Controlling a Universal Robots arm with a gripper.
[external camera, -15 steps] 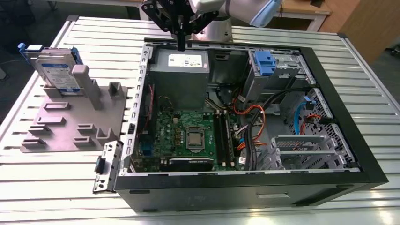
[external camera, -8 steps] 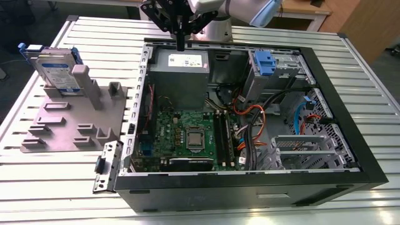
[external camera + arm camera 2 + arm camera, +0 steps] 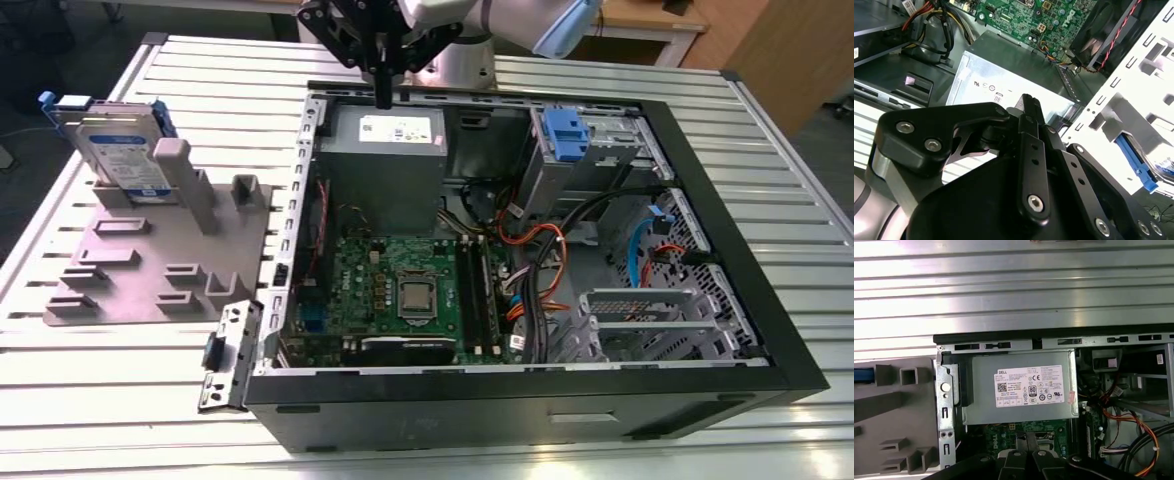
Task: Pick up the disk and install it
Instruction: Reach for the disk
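Beneath the black two-fingered tool (image 3: 384, 98) spreads the ribbed silver metal tabletop (image 3: 120, 400). On it the black open computer case (image 3: 534, 410) lies on its side, probably so its bays face up toward the tool. The grey moulded plate with upright pegs (image 3: 134, 290) sits outside the case wall, well to one side of the tool. The silver box-shaped power supply (image 3: 387, 150) lies directly under the tool. The silver-grey, blue-railed rectangular disk (image 3: 118, 150) stands on edge between the plate's pegs, seemingly presented for gripping from above, well apart from the tool, which hangs empty, fingers pressed together
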